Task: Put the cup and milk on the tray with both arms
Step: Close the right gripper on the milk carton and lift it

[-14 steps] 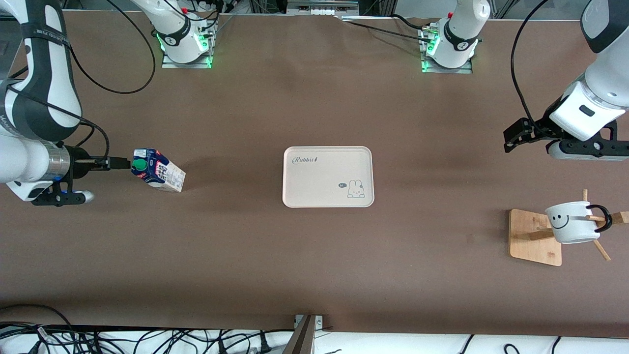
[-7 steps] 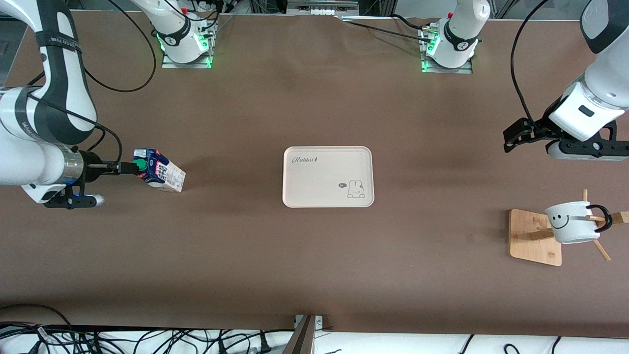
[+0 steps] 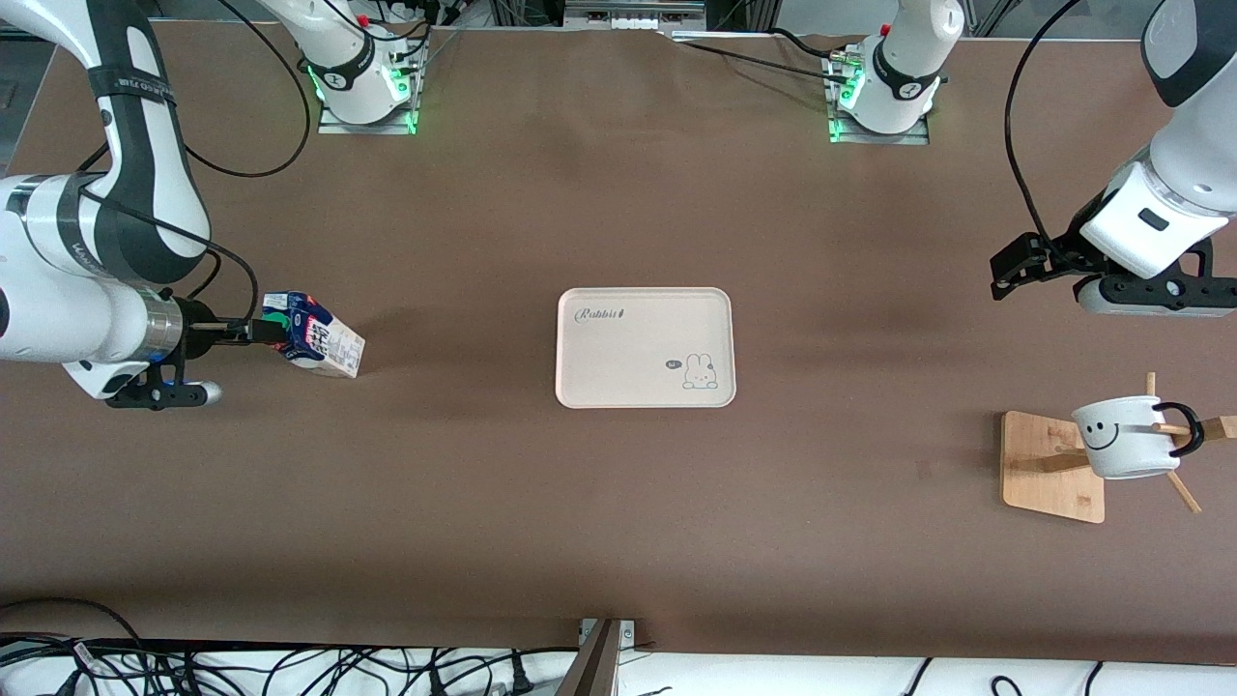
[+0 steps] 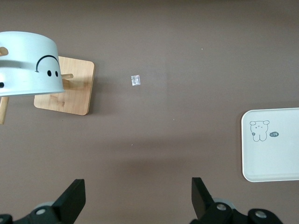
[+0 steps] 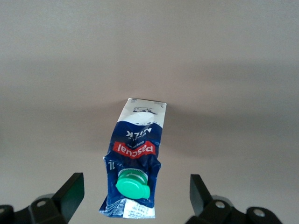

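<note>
The milk stands on the table toward the right arm's end; the right wrist view shows its blue and white side and green cap. My right gripper is open, one finger on each side of the carton's top, not touching it. The cup hangs on a peg of a wooden stand toward the left arm's end and also shows in the left wrist view. My left gripper is open and empty over bare table. The tray lies empty mid-table; its edge shows in the left wrist view.
The wooden stand base sits under the cup, nearer to the front camera than the left gripper, and shows in the left wrist view. A small white scrap lies on the table beside it. Cables run along the table's front edge.
My right gripper has moved toward the milk, and its fingers now flank the carton's top. The left arm has not moved.
</note>
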`<act>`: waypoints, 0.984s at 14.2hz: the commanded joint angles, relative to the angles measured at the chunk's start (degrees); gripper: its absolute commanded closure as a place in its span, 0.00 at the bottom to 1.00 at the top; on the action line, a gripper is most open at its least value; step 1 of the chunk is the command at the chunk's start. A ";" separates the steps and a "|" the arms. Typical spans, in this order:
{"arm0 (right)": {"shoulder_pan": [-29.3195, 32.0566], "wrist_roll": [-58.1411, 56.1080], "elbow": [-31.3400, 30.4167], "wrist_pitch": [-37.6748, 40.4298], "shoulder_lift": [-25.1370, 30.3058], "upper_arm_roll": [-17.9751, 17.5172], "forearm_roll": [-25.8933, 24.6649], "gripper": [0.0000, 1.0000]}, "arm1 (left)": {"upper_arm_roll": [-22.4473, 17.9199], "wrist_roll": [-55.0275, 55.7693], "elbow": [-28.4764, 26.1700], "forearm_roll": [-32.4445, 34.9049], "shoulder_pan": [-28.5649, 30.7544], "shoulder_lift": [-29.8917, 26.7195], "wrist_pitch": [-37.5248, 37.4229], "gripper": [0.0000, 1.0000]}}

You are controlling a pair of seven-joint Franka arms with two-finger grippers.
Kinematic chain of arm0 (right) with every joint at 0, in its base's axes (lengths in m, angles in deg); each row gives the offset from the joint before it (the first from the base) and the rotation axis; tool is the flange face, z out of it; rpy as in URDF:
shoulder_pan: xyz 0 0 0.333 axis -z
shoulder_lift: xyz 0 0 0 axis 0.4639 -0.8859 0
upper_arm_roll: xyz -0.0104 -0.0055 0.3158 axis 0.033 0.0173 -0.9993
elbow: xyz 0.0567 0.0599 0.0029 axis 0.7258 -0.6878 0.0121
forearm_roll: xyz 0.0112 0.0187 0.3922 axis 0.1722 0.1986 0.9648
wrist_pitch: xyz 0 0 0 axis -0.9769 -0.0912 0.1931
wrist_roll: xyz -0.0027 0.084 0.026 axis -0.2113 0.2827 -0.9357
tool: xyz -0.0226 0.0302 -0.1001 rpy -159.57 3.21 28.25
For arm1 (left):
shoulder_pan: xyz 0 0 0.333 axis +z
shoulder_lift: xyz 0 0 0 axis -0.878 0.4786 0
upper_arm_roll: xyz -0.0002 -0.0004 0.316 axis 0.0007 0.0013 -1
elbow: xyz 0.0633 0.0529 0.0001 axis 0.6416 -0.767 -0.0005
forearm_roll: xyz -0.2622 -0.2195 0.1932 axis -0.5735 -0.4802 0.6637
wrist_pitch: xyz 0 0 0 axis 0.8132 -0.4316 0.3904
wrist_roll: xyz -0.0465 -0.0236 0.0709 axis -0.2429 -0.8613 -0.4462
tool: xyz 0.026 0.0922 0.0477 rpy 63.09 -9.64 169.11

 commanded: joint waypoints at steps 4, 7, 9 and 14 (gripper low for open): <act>-0.08 0.75 -7.46 -5.78 3.74 -0.86 0.80 0.00 | 0.19 -0.02 -2.74 0.80 0.47 -2.16 0.07 0.00; -0.08 0.75 -7.81 -5.87 4.00 -0.86 0.80 0.00 | 0.11 -0.02 -2.84 0.89 0.65 -2.34 0.07 0.00; -0.08 0.66 -8.87 -6.57 4.44 -0.86 0.80 0.00 | 0.11 -0.02 -2.84 1.06 0.82 -2.34 0.07 0.00; -0.08 0.57 -12.99 -10.17 5.76 -0.86 0.71 0.00 | -0.42 -0.37 -2.75 0.71 1.79 -3.48 1.20 0.00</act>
